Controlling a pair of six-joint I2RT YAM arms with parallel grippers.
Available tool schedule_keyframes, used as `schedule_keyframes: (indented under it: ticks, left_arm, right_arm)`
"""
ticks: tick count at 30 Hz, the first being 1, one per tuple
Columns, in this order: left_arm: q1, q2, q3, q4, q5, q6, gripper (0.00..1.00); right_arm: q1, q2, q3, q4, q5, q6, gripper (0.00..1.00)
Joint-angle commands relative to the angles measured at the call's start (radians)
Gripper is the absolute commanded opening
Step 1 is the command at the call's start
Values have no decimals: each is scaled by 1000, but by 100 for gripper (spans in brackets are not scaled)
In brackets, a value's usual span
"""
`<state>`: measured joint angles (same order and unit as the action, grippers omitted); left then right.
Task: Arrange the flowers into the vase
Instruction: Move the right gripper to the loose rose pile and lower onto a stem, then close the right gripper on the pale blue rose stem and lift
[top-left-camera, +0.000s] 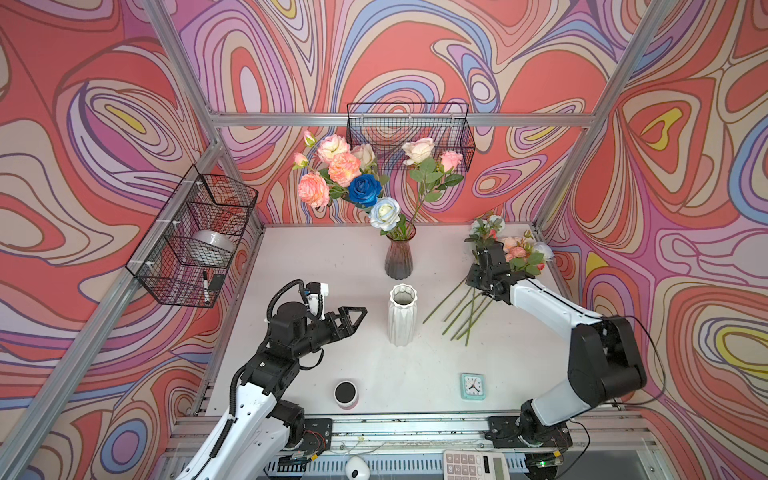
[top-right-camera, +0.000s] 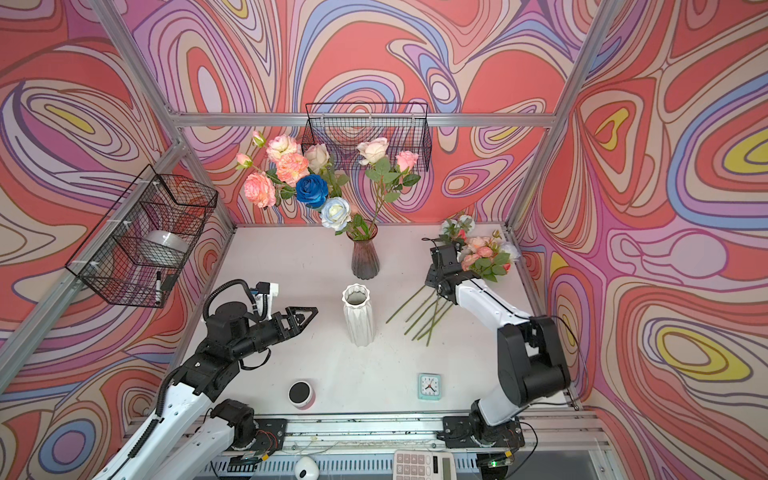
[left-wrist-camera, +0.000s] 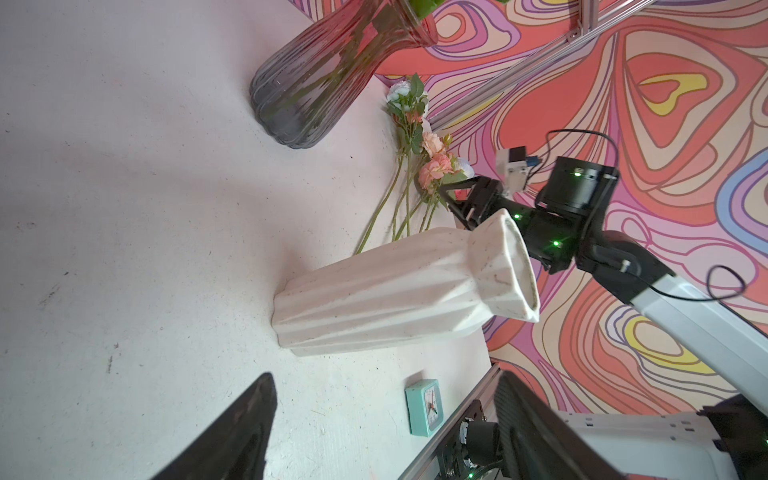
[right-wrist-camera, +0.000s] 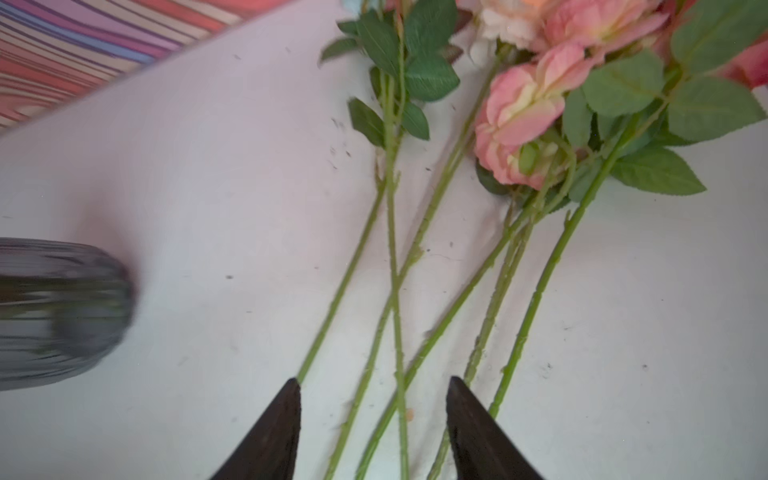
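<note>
The left gripper (top-left-camera: 358, 318) hung wide and empty beside the white vase (top-left-camera: 402, 316), perhaps ready to steady it; behind, the glass vase (top-left-camera: 399, 257) held about 10 flowers (top-left-camera: 353, 178); to the right, loose flowers (top-left-camera: 519, 253) lay on the table (top-left-camera: 311, 257); the right gripper (right-wrist-camera: 372, 386) stood low over their stems (right-wrist-camera: 395, 291), jaws partly apart astride 2 or 3, probably to pick 1.

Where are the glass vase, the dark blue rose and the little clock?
glass vase (top-left-camera: 399, 261): in a top view, on its ribbed grey lower body.
dark blue rose (top-left-camera: 364, 190): in a top view, on the middle of the bloom.
clock (top-left-camera: 473, 386): in a top view, on its white face.
</note>
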<state>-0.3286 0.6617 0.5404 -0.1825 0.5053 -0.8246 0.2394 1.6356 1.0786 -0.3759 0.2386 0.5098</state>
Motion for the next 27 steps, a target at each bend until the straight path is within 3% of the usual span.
schedule_keyframes:
  ticks: [1, 7, 19, 23, 27]
  left_arm:
    - [-5, -10, -15, 29, 14, -15, 84]
    - [-6, -6, -57, 39, 17, -18, 84]
    - [-6, -5, -62, 39, 14, -18, 84]
    - [-6, -8, -57, 26, 6, -13, 84]
    - [-6, -7, -56, 25, 6, -13, 84]
  right_arm:
    - [-25, 87, 73, -21, -4, -8, 50]
    - [-44, 227, 166, -25, 21, -24, 36]
    - [-66, 392, 290, -64, 16, -49, 24]
    - [-65, 401, 294, -54, 11, -59, 13]
    - [-65, 319, 233, 23, 19, -81, 0]
